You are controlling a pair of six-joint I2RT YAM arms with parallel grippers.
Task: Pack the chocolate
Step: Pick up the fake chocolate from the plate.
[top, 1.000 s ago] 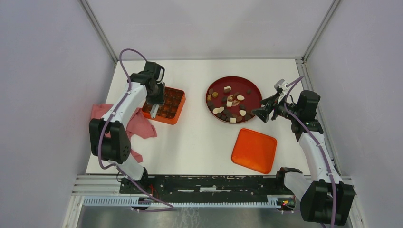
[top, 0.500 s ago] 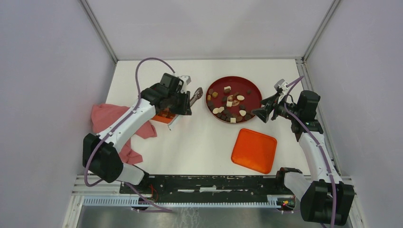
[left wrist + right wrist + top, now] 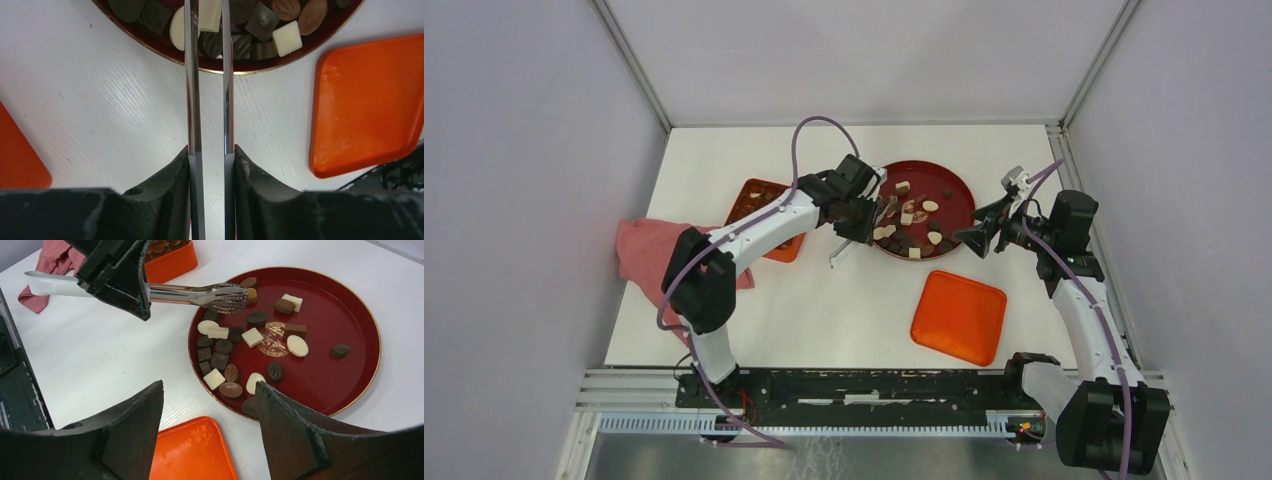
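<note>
Several dark, brown and cream chocolates [image 3: 907,225] lie in the round dark-red plate [image 3: 959,190]; they also show in the right wrist view [image 3: 235,357] and the left wrist view [image 3: 287,37]. My left gripper [image 3: 861,215] [image 3: 210,150] is shut on metal tongs [image 3: 192,75] [image 3: 200,294]. The tong tips hang over the plate's left side, nearly closed, with nothing between them. The orange compartmented box [image 3: 754,197] sits left of the plate, partly hidden by the left arm. My right gripper [image 3: 979,235] [image 3: 210,390] is open and empty at the plate's right edge.
An orange lid [image 3: 959,316] [image 3: 192,452] lies flat in front of the plate, also in the left wrist view [image 3: 365,100]. A pink cloth [image 3: 649,250] lies at the table's left edge. Grey walls enclose the white table.
My left arm has swung right with the tongs, from over the orange box to the plate's left side. The right arm has not moved.
</note>
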